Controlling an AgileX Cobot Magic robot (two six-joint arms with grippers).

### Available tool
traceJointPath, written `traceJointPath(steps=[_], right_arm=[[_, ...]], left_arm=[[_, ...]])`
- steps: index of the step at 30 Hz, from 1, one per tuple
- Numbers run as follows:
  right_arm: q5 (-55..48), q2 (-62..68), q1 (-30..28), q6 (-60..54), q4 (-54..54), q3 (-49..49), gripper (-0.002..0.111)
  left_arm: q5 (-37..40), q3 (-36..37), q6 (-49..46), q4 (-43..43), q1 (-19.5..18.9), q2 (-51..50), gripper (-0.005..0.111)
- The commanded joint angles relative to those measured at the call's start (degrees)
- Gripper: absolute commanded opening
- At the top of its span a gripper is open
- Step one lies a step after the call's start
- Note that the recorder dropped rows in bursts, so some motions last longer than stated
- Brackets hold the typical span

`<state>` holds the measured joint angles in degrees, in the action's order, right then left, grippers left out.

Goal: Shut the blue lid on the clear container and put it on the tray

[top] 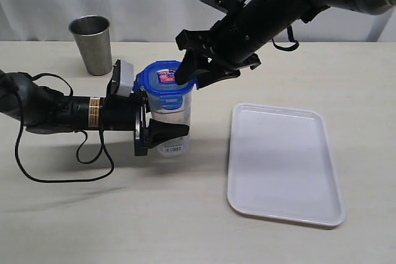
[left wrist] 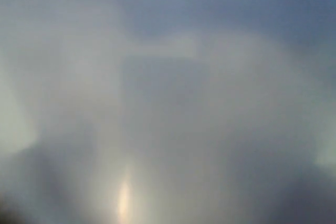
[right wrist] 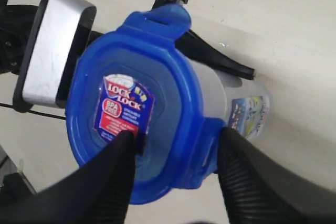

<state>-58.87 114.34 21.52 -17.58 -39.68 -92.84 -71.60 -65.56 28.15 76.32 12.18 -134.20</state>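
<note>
Clamping tall clear plastic canister (top: 176,104) in left tool (top: 162,129), straddling seated blue plastic lid (right wrist: 163,103) with spread right tool (right wrist: 176,136); not on flat white tray (top: 281,162) (4 o'clock) yet.

The bench (top: 93,227) is bare along its near edge left of the tray (top: 281,171), save a looping cable (top: 62,179). A free lane runs between tray and container (top: 173,112). The left gripper (top: 166,127) clamps the container from the left. The right gripper (right wrist: 176,137), jaws spread, blocks the lid (top: 154,85) from above. A cup (top: 91,44) stands near the far left corner.
</note>
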Motion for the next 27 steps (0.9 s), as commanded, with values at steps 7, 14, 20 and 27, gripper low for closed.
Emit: traceJointPath(steps=[7,14,20,27], right_arm=[[-3.76,3.76,0.64,-3.58,0.25,0.58,0.03],[-3.54,0.21,0.53,-7.66,2.04,0.23,0.052],[-0.79,-4.01,0.53,-8.35,5.3,0.23,0.054],[1.13,-9.24,0.53,-11.37,5.61,0.23,0.054]], left_arm=[[1.63,0.07,0.64,0.87,0.54,-0.05,0.0],[1.63,0.07,0.64,0.87,0.54,-0.05,0.0],[1.63,0.07,0.64,0.99,0.54,-0.05,0.0],[1.63,0.07,0.64,0.99,0.54,-0.05,0.0]])
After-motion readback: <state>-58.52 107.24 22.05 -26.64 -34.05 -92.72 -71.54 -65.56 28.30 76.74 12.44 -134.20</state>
